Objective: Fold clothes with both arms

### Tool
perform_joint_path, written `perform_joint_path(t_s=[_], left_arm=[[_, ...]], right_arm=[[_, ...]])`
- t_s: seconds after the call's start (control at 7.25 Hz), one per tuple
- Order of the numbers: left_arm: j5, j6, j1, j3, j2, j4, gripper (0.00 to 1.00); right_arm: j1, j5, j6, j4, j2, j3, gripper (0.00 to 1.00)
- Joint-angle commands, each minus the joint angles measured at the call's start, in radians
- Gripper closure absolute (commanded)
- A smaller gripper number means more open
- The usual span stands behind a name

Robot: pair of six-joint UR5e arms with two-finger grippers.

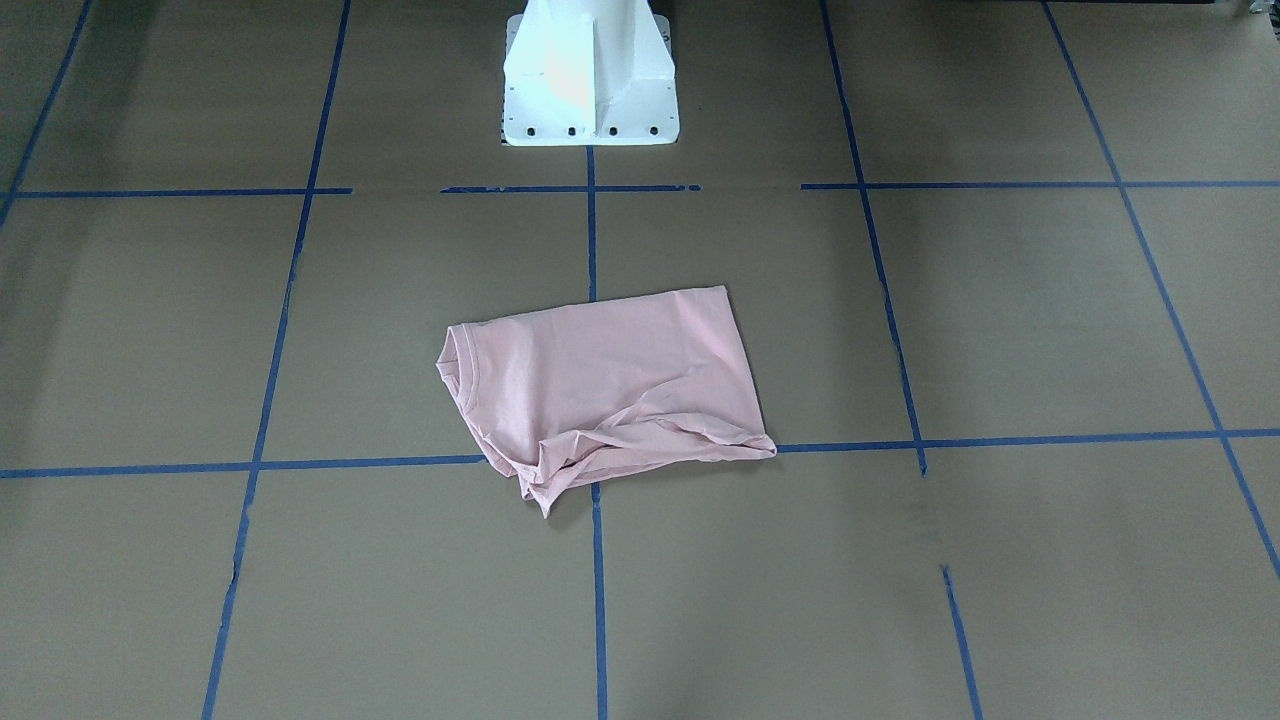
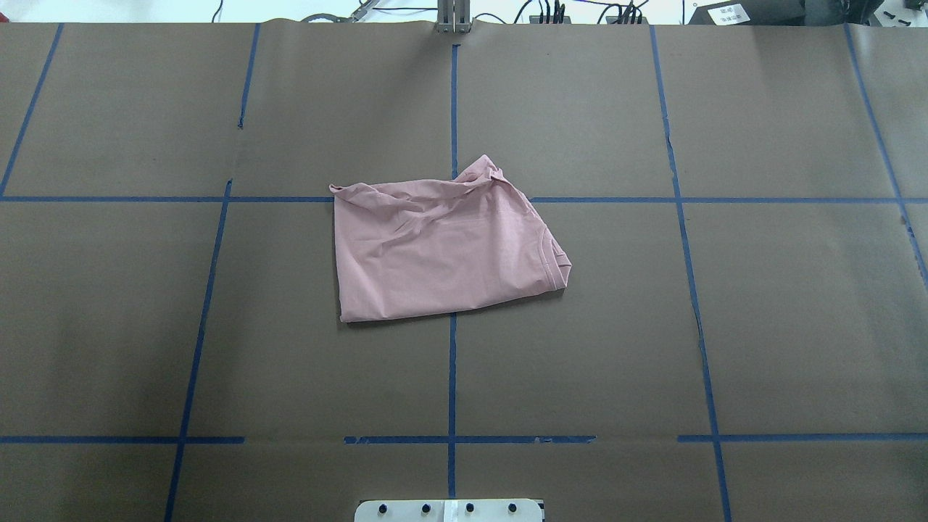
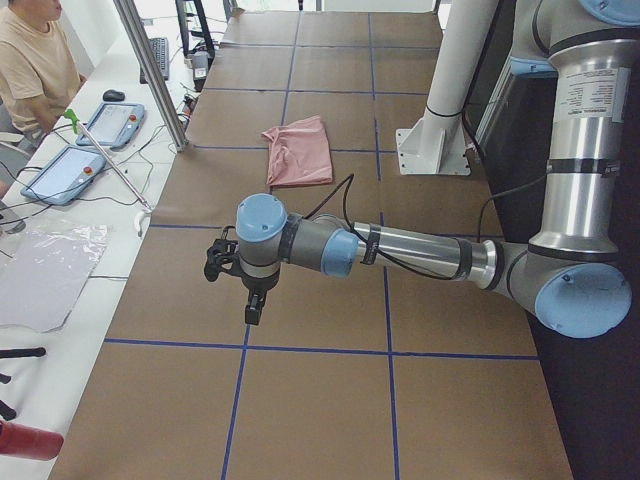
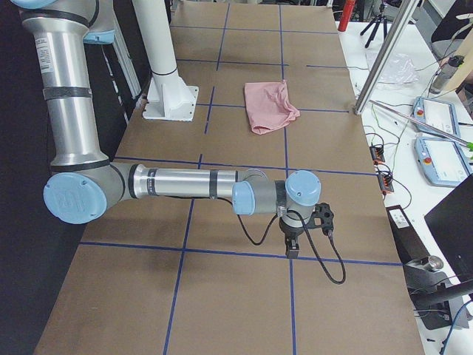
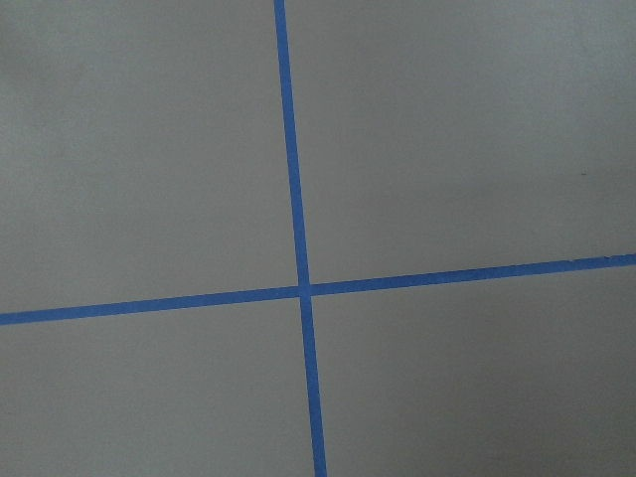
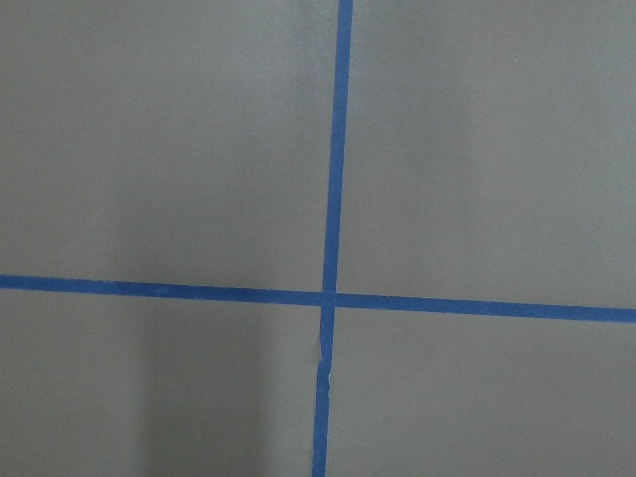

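Observation:
The clothes are one light pink T-shirt point(image 1: 600, 390) point(image 2: 442, 250), lying folded over in a rough rectangle near the table's middle. Its ribbed collar points toward the robot's right and its far edge is bunched and wrinkled. In the side views the T-shirt point(image 3: 300, 150) point(image 4: 270, 106) is small and far off. My left gripper point(image 3: 255, 300) hangs over bare paper at the table's left end, far from the T-shirt. My right gripper point(image 4: 290, 248) hangs the same way at the right end. I cannot tell whether either is open or shut. Both wrist views show only brown paper and crossed blue tape.
The white pedestal base point(image 1: 590, 90) point(image 2: 449, 510) stands at the robot's edge of the table. A slanted metal pole point(image 3: 150, 75) point(image 4: 384, 59) rises at the far edge. A seated person point(image 3: 30, 60) and tablets point(image 3: 110, 125) are at a side bench beyond it.

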Motion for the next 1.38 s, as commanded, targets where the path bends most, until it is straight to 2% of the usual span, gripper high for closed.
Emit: perform_joint_path(t_s=[0.0,0.69,0.97,1.24], left_arm=[[-0.002,0.0,0.0,-0.001,0.004,-0.001,0.0],[-0.002,0.0,-0.002,-0.001,0.005,-0.001,0.0],[0.0,-0.002,-0.002,-0.01,0.005,-0.001,0.0],[0.005,0.002,-0.002,-0.02,0.022,-0.003,0.0]], right_arm=[[-0.005,0.001,0.0,-0.001,0.002,-0.005,0.0],[-0.044,-0.002,-0.002,0.001,0.007,0.0,0.0],[-0.044,0.0,0.0,0.05,0.005,-0.01,0.0],[-0.044,0.003,0.0,0.052,0.005,0.001,0.0]])
